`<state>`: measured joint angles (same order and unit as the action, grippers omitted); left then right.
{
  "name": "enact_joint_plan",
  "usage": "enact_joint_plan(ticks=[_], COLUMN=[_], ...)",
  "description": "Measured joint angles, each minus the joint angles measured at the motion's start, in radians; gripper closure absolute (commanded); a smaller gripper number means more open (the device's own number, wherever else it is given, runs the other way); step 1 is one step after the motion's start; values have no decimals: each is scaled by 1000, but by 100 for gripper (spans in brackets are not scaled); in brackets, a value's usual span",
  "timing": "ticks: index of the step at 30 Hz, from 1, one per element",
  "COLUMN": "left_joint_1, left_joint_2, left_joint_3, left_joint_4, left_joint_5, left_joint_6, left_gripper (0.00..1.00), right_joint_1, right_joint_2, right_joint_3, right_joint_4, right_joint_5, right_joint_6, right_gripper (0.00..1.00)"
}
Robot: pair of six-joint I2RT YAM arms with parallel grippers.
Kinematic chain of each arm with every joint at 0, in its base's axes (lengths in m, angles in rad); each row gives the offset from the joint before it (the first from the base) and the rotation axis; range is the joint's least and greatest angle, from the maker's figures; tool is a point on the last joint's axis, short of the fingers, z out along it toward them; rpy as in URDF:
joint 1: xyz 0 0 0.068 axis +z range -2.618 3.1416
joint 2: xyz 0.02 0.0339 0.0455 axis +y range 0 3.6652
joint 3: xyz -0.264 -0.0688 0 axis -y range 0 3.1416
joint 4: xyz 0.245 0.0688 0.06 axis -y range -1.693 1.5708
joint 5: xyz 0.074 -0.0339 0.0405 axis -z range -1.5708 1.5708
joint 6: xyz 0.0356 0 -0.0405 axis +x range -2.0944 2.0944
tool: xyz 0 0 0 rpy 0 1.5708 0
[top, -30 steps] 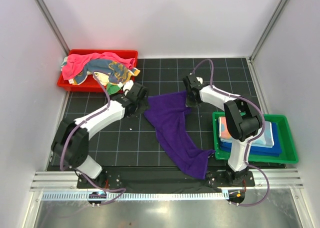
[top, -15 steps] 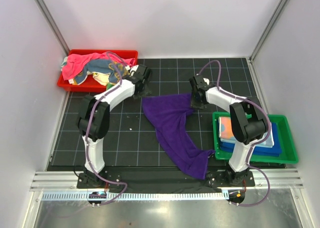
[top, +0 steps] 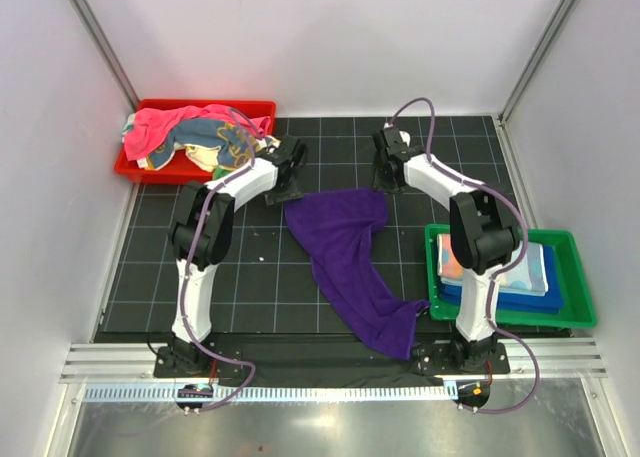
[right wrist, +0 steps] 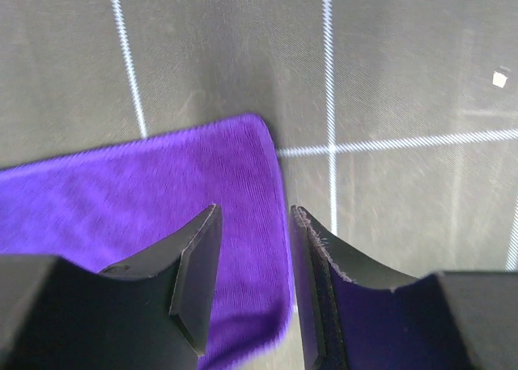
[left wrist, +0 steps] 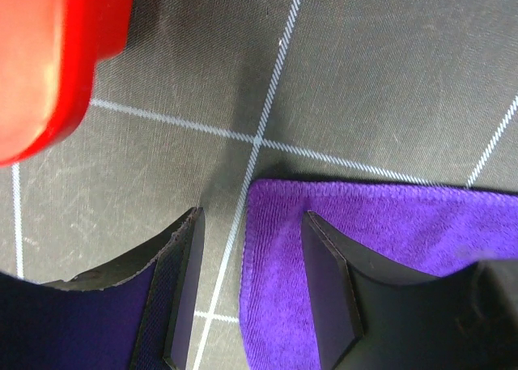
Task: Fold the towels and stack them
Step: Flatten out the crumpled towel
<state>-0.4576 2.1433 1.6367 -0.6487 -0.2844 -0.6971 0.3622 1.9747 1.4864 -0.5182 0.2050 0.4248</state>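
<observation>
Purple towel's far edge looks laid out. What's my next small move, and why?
Probably lift both grippers straight up. The left gripper and right gripper stand open over the flat far corners of the purple towel, holding nothing, while its near end lies bunched at the edge of the mat.

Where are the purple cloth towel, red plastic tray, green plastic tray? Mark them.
Purple cloth towel (top: pixel 340 237), top view, centre.
Red plastic tray (top: pixel 150 174), top view, front wall.
Green plastic tray (top: pixel 574 277), top view, right wall.
</observation>
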Motion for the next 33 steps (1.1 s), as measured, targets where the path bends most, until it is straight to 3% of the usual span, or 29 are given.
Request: enact_joint_plan(ticks=[7, 27, 30, 31, 33], left_joint_1=[2, 2, 2, 2, 2], left_joint_2=[22, 40, 44, 46, 48], left_joint_3=[18, 38, 42, 45, 47], left_joint_4=[3, 34, 39, 40, 49], left_joint_5=[-2, 17, 19, 20, 26], left_joint_6=[13, 25, 25, 24, 24], left_gripper=[47, 69, 78, 86, 92], right_joint_1=[-4, -5, -8, -10, -14], right_joint_2=[130, 144, 147, 149, 155], right_joint_3=[61, 76, 80, 82, 89], right_joint_4=[-7, 2, 3, 5, 12], right_joint_5=[0, -7, -15, -19, -36], right_joint_6=[-10, -11, -11, -12, -10], right_gripper=[54, 63, 71, 79, 86])
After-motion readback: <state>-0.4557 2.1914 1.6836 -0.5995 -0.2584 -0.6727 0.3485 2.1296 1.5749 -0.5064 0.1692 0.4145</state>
